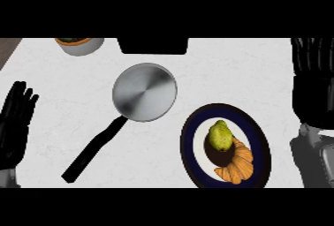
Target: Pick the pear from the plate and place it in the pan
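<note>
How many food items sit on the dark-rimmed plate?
2: a green pear at the dark-rimmed round plate's centre, and a golden-brown croissant touching it on the lower right. None looks hidden.

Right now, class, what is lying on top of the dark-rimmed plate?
On the plate lie a green pear and a croissant beside it, touching. The plate surface beneath them is hidden.

The pot [79, 45], beyond the left hand [16, 119], is cut off. The right hand [315, 79] is clipped at the edge.

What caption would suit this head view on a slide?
Pear beside a croissant on the plate; pan waiting; both hands open.
</note>
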Tool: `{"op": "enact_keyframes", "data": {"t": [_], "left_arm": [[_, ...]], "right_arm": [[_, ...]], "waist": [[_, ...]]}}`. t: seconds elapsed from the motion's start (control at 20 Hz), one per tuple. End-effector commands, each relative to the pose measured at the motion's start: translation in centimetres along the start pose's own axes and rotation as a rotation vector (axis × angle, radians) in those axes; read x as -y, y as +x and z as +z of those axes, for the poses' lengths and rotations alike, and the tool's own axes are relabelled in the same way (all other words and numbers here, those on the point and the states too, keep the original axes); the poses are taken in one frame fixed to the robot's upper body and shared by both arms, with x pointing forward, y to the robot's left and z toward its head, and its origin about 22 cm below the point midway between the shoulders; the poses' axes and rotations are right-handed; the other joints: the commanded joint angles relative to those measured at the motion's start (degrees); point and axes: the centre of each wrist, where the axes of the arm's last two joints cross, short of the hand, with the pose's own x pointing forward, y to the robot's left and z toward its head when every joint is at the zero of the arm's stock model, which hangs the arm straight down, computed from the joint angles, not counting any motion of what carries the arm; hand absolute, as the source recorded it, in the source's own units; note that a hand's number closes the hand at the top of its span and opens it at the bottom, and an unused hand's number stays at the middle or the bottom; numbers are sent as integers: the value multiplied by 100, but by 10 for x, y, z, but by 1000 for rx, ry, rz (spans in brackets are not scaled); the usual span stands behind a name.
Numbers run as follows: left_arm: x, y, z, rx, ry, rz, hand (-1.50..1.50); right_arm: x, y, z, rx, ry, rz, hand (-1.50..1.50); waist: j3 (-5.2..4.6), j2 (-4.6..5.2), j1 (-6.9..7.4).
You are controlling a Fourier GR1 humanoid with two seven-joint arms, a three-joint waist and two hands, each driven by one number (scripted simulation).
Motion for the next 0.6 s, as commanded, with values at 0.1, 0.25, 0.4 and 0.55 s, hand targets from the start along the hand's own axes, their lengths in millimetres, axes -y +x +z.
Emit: {"op": "enact_keyframes", "data": {"t": [0.1,0.25,0.4,0.55], "left_arm": [[-14,-15,-12,-163,44,-148,0],[-44,-35,-1,-276,61,-311,0],[-34,-37,4,-271,35,-249,0],[-46,-47,5,-362,58,-283,0]], "right_arm": [[4,-20,15,-37,-23,-326,-150],[5,-44,32,-85,-70,-619,-150],[96,-50,66,-340,-94,322,150],[57,-101,123,-442,-741,-442,150]], "waist": [[170,23,-63],[217,121,-44],[13,376,-129],[208,92,-290]]}}
